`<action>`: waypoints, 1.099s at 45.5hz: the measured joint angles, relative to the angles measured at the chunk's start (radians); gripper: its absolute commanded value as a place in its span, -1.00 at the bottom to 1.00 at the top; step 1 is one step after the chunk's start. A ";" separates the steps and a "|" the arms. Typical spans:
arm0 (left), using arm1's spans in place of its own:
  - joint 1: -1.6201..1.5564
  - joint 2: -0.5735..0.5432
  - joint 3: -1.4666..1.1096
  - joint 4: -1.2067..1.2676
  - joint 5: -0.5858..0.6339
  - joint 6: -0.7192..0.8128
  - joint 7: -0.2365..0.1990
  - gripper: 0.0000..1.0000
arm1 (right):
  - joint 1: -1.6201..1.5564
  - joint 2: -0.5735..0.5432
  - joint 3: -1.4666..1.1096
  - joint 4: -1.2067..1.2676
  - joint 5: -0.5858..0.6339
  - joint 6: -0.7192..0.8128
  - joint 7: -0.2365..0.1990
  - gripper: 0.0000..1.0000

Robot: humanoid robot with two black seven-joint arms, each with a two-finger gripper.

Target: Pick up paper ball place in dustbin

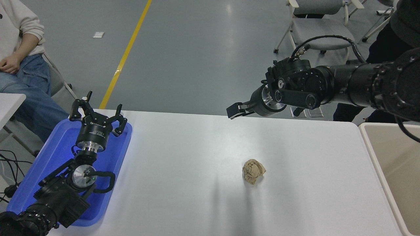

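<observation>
Lying alone mid-worktop [197,147], paper ball [253,170]. Right end effector [233,111] is hovering at its 11 o'clock, well apart; grip state unclear. Left end effector [97,117] is sitting released.

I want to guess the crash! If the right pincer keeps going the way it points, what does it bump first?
Probably the tabletop: the right pincer points mostly down, missing the paper ball. Depth is unclear.

Right gripper [233,111] raised, left gripper [97,115] parked
</observation>
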 measured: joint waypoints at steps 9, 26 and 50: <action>0.000 0.000 0.000 0.000 0.000 0.000 0.000 1.00 | -0.092 0.003 -0.001 -0.055 0.000 -0.018 0.000 1.00; 0.000 0.000 0.000 0.000 0.000 0.000 0.000 1.00 | -0.233 0.004 0.001 -0.108 -0.001 -0.025 0.000 1.00; 0.000 0.000 0.000 0.000 0.000 -0.001 0.000 1.00 | -0.339 0.004 0.047 -0.119 -0.001 -0.018 0.000 1.00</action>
